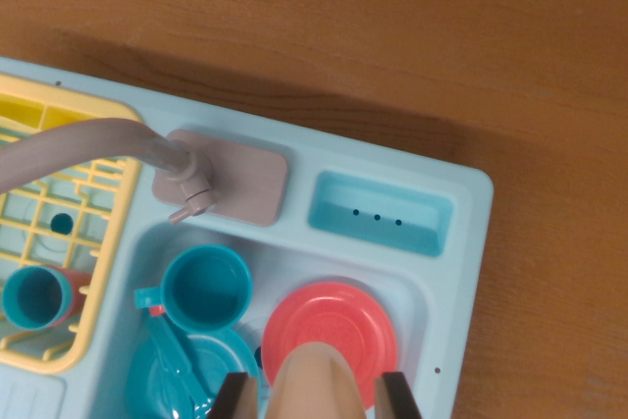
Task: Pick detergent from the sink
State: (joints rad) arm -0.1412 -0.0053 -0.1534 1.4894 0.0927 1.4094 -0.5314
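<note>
The end effector point(319, 401) shows only as two dark fingertips at the near edge of the wrist view, one on each side of a rounded beige shape that looks to be the top of the detergent bottle point(316, 385). The fingertips point(235, 397) stand just beside its flanks, about as far apart as the bottle is wide, but whether they press on it cannot be told, since the contact points fall at the frame's cut. The bottle's body is cut off below, and no label or writing shows on it.

The bottle is above the sink point(461, 272), a pale blue toy unit, over the near part of its basin. Just behind it lies a red plate point(334, 326), partly covered by the bottle. To the left is a teal cup point(206, 287) with a small handle, and beneath it a teal plate point(186, 370) with a utensil that is hard to make out.

On the far rim a grey faucet point(108, 144) runs left from a mauve base point(240, 183); right of that is a small blue soap tray point(383, 213) with three dark dots. At left, a yellow drying rack point(88, 233) holds another teal cup point(34, 296), cut by the frame edge. The whole unit rests on a brown wooden counter point(392, 36). No brand or text is readable anywhere.
</note>
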